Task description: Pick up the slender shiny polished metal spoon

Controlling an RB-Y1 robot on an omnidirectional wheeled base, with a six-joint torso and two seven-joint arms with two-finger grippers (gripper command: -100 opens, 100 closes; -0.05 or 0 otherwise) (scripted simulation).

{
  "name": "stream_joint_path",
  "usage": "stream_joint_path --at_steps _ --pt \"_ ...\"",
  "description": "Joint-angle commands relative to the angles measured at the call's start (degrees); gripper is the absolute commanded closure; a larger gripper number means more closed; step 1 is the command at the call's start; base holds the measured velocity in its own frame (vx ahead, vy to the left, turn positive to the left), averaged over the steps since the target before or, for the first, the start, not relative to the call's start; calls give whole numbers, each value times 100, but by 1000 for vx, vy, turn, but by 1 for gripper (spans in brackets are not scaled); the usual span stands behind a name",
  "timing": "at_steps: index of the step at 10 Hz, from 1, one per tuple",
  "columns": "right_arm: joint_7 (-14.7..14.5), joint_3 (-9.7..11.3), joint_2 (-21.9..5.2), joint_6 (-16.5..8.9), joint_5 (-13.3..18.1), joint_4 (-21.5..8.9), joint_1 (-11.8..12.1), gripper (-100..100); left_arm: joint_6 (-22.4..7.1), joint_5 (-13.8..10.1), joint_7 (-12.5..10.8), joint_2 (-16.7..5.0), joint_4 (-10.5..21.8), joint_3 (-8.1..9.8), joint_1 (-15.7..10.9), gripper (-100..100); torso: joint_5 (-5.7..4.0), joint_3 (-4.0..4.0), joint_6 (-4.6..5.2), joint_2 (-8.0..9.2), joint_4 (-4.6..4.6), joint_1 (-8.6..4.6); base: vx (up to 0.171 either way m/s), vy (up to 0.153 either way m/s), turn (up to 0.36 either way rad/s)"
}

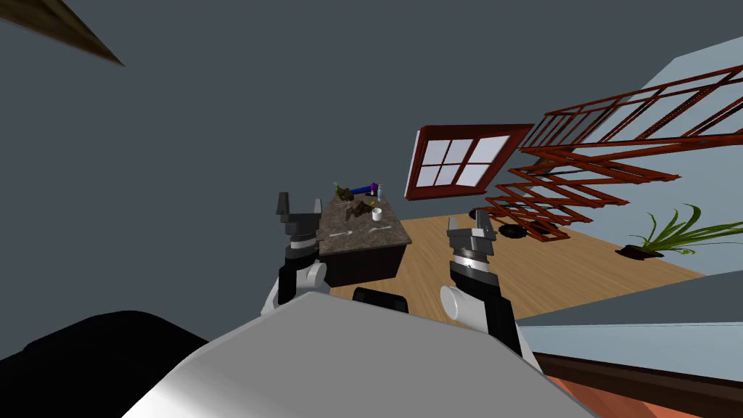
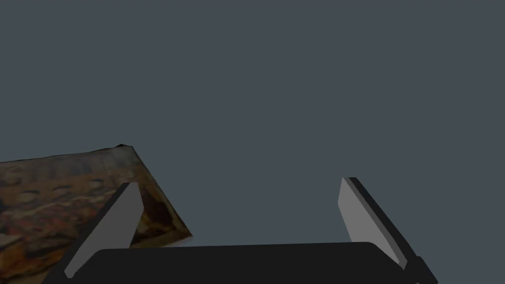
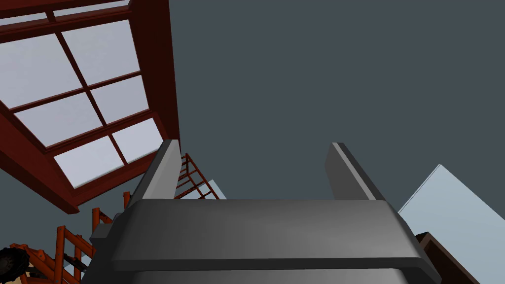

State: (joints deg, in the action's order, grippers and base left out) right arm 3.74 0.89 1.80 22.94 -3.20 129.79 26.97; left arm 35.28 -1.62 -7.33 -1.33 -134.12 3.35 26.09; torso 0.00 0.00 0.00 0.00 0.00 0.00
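Left pincer (image 1: 299, 205) sits centre-left of the head frame, just off the left edge of the dark stone-topped table (image 1: 366, 242). Its fingers (image 2: 118, 217) stand a full gap apart with nothing between them. Right pincer (image 1: 473, 231) is right of centre over the wood floor, well clear of the table, fingers (image 3: 165, 170) equally spread, also empty. We read this as a carry pose: both arms tucked and high so nothing clips the table on approach. Spoon (image 1: 341, 234) lies flat on the near part of the tabletop, just right of the left pincer in the frame. It is apart from a second silvery utensil (image 1: 379, 229) and the white cup (image 1: 376, 214) further right; the other clutter sits at the far end. We take the left utensil for the spoon, but it is too small to be sure. Left arm is the obvious pick, being nearest. We are not over the spoon yet, and the wrist needs turning down first, since it lies thin and flat on the stone.
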Motion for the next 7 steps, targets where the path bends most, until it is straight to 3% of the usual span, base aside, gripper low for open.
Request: stream_joint_path --at_steps 1,4,5,7 --pt "0 0 0 0 0 0 0 0 -224 -27 -46 -230 83 88 -158 -100 0 0 0 0 0 0 -13 -1 -27" --pt "0 0 0 0 0 0 0 0 -698 -102 -163 -572 281 278 -519 -100 1 5 1 10 2 5 -32 8 -39" --pt "0 0 0 0 0 0 -1 0 -774 -102 -163 -572 281 278 -519 -100 1 6 1 11 2 6 -24 7 -16" --pt "0 0 0 0 0 0 0 0 -1158 -181 -278 -802 470 439 -842 -100 1 5 0 8 2 3 -27 5 -42"
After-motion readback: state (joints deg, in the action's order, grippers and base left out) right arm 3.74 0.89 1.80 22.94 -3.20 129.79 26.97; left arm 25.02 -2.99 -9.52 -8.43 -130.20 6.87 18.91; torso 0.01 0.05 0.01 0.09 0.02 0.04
